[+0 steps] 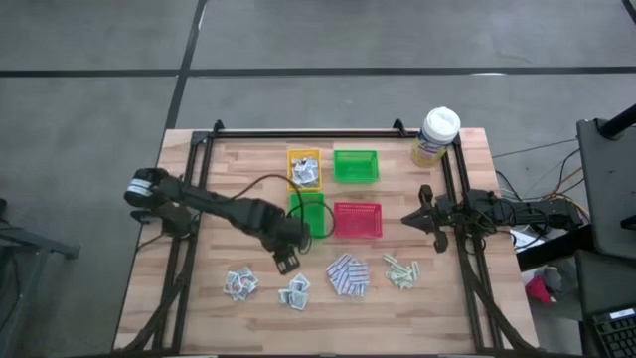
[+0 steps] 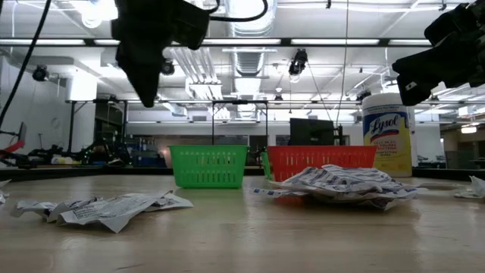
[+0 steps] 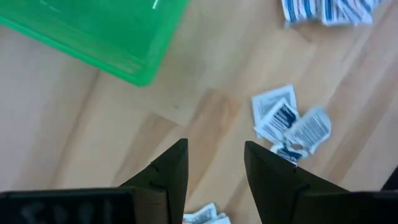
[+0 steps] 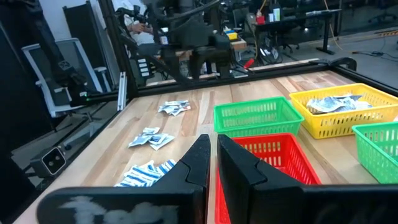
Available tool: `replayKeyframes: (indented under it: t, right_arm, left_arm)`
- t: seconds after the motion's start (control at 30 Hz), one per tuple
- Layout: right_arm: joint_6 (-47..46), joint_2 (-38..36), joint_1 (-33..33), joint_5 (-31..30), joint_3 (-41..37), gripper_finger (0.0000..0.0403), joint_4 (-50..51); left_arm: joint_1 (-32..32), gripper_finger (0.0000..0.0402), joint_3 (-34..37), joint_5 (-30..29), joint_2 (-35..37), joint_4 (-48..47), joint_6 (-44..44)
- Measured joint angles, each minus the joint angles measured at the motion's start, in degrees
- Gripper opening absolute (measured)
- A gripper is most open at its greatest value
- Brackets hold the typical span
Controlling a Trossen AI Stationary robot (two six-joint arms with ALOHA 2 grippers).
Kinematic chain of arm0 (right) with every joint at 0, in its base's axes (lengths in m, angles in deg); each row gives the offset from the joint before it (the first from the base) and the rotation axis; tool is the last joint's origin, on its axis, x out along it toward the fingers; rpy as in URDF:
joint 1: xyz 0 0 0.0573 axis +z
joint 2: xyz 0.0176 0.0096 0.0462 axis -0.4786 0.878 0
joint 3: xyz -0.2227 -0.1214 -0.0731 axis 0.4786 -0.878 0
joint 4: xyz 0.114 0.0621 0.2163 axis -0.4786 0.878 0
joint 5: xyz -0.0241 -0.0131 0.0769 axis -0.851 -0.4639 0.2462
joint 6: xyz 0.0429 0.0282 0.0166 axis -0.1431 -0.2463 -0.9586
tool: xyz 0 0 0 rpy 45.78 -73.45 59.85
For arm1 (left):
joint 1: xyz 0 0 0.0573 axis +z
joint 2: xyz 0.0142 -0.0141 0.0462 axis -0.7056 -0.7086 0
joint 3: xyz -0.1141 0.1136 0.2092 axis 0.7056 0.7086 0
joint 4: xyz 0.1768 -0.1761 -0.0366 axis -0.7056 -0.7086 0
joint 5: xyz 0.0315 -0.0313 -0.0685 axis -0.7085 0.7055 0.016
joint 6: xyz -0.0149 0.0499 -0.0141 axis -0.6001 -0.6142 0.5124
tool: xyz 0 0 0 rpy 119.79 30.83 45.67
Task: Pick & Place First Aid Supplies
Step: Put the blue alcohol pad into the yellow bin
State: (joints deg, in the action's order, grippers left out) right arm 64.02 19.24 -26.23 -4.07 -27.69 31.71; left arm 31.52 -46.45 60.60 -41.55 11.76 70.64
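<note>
White-grey squarish paper sachets (image 3: 287,121) lay on your wooden table (image 1: 467,298) just beyond the left gripper (image 1: 287,262), whose fingers stood spread and empty beside a green plastic basket (image 3: 106,31). Your overhead camera showed the right gripper (image 1: 411,219), pressed together by the red basket (image 1: 358,220).
</note>
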Motion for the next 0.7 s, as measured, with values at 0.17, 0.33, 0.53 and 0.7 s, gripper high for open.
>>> replayKeyframes:
  t: [0.17,0.33,0.53,0.7]
  right_arm:
    - [0.0,0.0,0.0,0.0,0.0,0.0028,0.0]
    - [0.0,0.0,0.0,0.0,0.0,0.0028,0.0]
    - [0.0,0.0,0.0,0.0,0.0,0.0028,0.0]
    - [0.0,0.0,0.0,0.0,0.0,0.0028,0.0]
  left_arm:
    - [-4.4,0.0149,2.1,0.0,0.0,1.6,2.3]
    - [-8.8,0.0149,3.2,-2.7,0.1,3.3,2.1]
    - [-12.1,0.0149,5.8,-7.9,0.2,10.2,-5.1]
    - [-13.0,0.0149,8.2,-8.3,0.2,17.6,-14.7]
